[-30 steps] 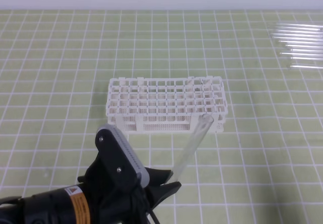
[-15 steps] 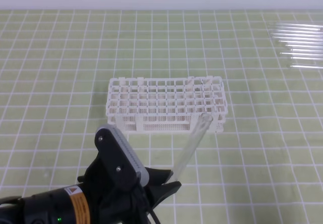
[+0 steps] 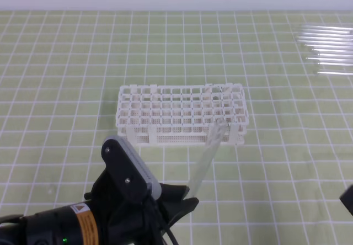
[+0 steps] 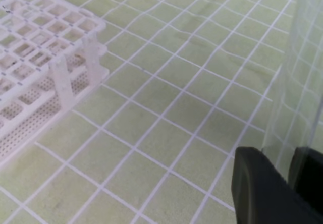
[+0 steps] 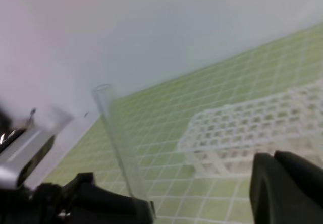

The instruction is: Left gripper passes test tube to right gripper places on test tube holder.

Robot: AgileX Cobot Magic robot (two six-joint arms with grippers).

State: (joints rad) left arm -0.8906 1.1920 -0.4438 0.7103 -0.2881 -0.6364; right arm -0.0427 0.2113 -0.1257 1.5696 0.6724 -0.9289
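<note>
Clear glass, the test tube [image 3: 206,150] stands tilted, its lower end clamped between the fingers of the left gripper [image 3: 185,196] at the near left, its open top leaning toward the near right side of the white test tube holder [image 3: 181,114]. The right gripper [image 5: 282,181], fingers pressed together and empty, sits near right, apart from the tube. More clear tubes [image 3: 326,50] lie far right.

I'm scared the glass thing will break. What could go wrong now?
The left gripper pinches the test tube only at its bottom end, so the long tilted tube might slip or swing during the handover. The right gripper has its jaws shut; if they stay shut as it nears, it could knock the tube. The tube is clear and hard to see against the test tube holder, so the grab might miss.
</note>
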